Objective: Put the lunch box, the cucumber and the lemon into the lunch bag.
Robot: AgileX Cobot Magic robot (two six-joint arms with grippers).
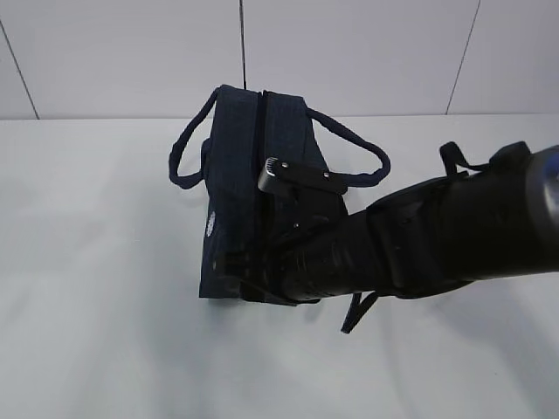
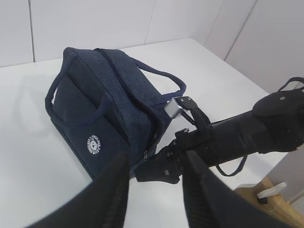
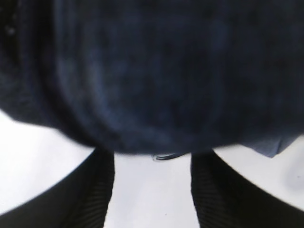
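Observation:
The dark navy lunch bag (image 1: pixel 236 192) stands on the white table, handles (image 1: pixel 188 153) hanging to both sides, its top zipper line looking closed. My right gripper (image 1: pixel 249 272) reaches in from the right to the bag's near end. In the right wrist view its fingers (image 3: pixel 95 190) stand apart over bare table, pressed close to the bag (image 3: pixel 152 71), with the silver ring pull (image 3: pixel 164 156) just past the tips. My left gripper (image 2: pixel 156 157) hangs open and empty high over the table, well away from the bag (image 2: pixel 109 104) and the right gripper (image 2: pixel 159 172). The lunch box, cucumber and lemon are out of view.
White table (image 1: pixel 87 314) spreads around the bag, with white wall panels behind. In the left wrist view a tan wooden-looking piece (image 2: pixel 266 197) shows past the table's right edge. The right arm (image 1: pixel 454 231) spans the right side of the table.

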